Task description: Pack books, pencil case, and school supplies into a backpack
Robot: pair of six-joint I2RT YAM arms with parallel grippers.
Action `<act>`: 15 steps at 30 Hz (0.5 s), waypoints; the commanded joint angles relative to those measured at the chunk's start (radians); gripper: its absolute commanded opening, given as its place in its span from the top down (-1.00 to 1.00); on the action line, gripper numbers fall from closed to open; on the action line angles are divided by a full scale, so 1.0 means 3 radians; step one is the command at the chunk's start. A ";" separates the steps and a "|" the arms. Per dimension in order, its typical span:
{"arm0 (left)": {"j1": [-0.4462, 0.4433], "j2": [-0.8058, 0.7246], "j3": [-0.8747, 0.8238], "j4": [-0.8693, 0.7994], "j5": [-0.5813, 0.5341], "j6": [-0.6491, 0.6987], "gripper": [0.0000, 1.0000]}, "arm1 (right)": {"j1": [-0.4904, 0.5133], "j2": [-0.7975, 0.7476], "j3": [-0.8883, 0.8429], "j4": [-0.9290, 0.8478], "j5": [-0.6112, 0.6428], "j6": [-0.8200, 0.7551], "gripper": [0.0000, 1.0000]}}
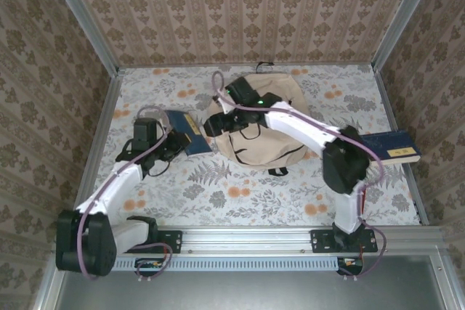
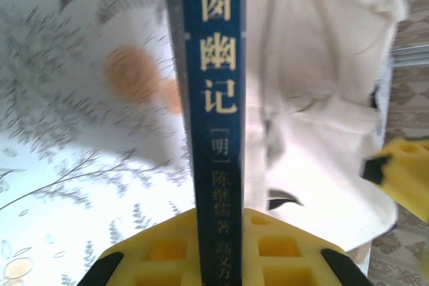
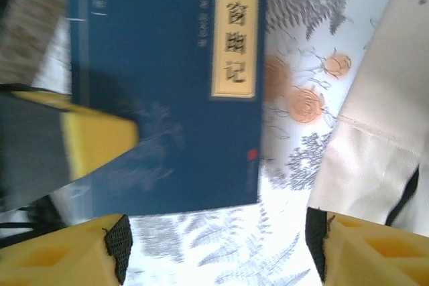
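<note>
Book [image 2: 216, 98] lower edge inside left gripper [image 2: 218, 236]

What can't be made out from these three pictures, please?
- Top view: the backpack, its opening covered by the right arm.
- Top view: title of the navy book on the right, too small.
- Left wrist view: lower spine of the held navy book, cut off by the bottom edge.
- Right wrist view: its small cover print, blurred; its left part behind the left end effector's finger.

backpack [image 1: 251, 149]: beige cloth, matt | navy book [image 3: 161, 98]: smooth paper cover | table [image 1: 218, 188]: printed floral covering, matt
</note>
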 commanded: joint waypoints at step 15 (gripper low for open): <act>-0.0994 0.0241 0.0756 0.1453 -0.0714 -0.1063 0.87 | -0.0307 -0.1756 -0.2573 0.2833 0.0282 0.3305 -0.80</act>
